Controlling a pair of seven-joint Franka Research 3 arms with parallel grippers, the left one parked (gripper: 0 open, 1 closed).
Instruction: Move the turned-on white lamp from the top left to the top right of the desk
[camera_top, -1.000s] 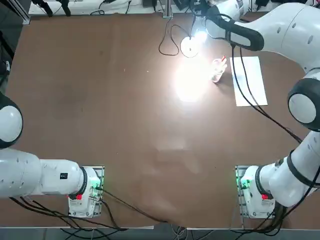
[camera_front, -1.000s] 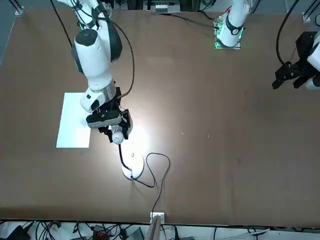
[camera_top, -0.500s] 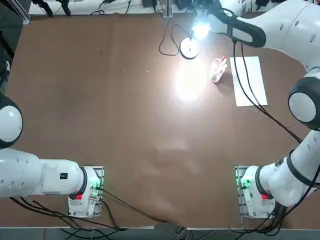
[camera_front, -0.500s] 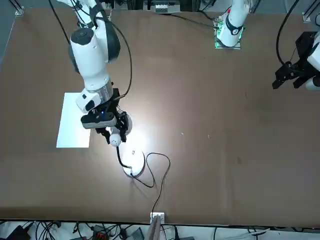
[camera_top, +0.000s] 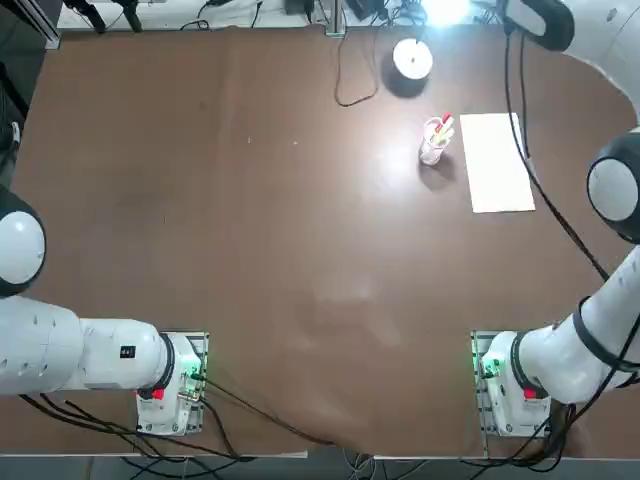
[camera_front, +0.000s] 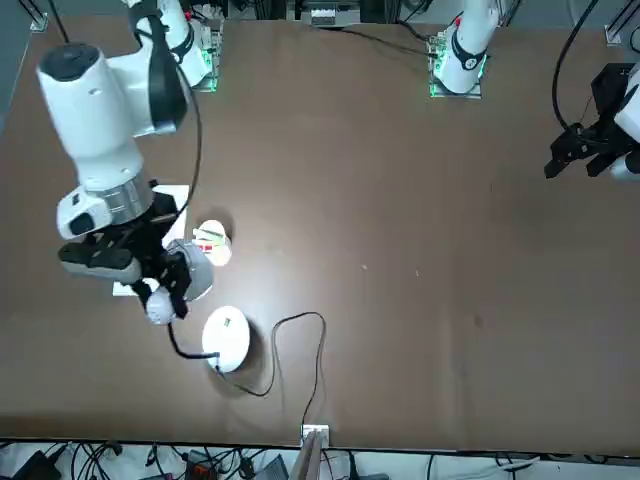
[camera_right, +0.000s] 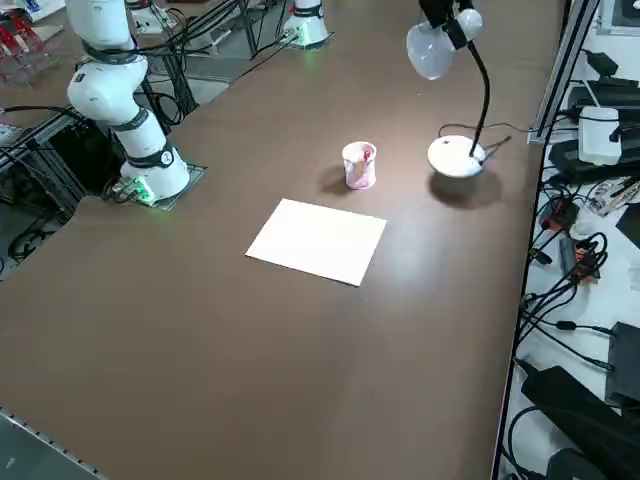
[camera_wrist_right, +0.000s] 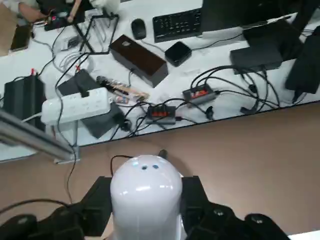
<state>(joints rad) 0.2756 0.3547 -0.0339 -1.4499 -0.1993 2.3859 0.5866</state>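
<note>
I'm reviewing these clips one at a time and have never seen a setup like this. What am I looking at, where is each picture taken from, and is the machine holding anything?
These are two white robot arms bolted side by side at a brown desk; only the right one works here. One picture looks straight down from overhead, one faces the robot from across the desk, one looks down from a raised spot at its right side, and one comes from a camera on the working arm's wrist.

The right hand is shut on the glowing head of the small white lamp. The lamp's round base appears to be just above the desk near its far edge, with its black cord trailing off.

Also on the desk are a clear cup of pens and a white paper sheet. Beyond the desk edge, the wrist view shows a keyboard and cables.
</note>
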